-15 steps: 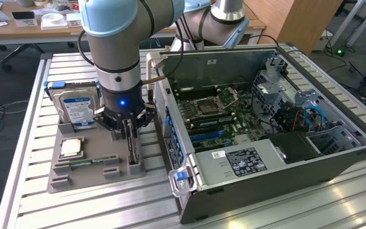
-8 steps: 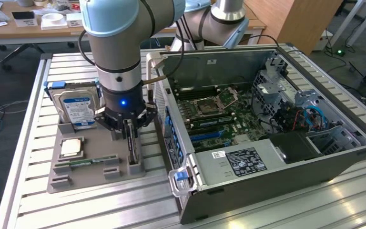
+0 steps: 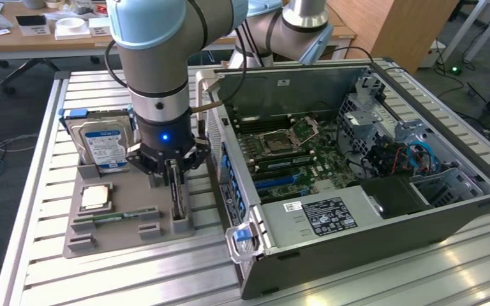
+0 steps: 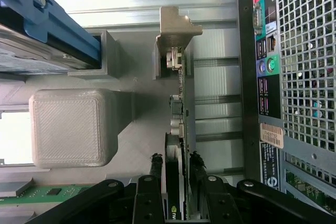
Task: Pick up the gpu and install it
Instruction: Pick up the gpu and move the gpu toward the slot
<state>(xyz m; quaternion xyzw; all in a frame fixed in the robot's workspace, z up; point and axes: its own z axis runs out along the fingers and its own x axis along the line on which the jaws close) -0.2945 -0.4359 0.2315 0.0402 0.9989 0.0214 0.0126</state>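
Observation:
The gpu (image 4: pixel 177 124) is a thin dark card standing on edge in a slot of the grey parts tray (image 3: pixel 130 226), and it shows as a slim dark strip (image 3: pixel 175 197) in the exterior view. My gripper (image 3: pixel 173 173) is lowered straight over it. In the wrist view my gripper (image 4: pixel 176 157) straddles the card's near end, one black fingertip (image 4: pixel 156 160) on each side, with narrow gaps still showing. The card sits in its holder, its far end in the grey bracket (image 4: pixel 176 27).
The open computer case (image 3: pixel 356 159) lies close beside the tray on the exterior view's right, its rear port panel (image 4: pixel 268 72) near the card. A silver hard drive (image 3: pixel 104 143) with a blue rail stands in the tray. A CPU (image 3: pixel 96 196) and a green memory stick (image 3: pixel 113 218) lie there too.

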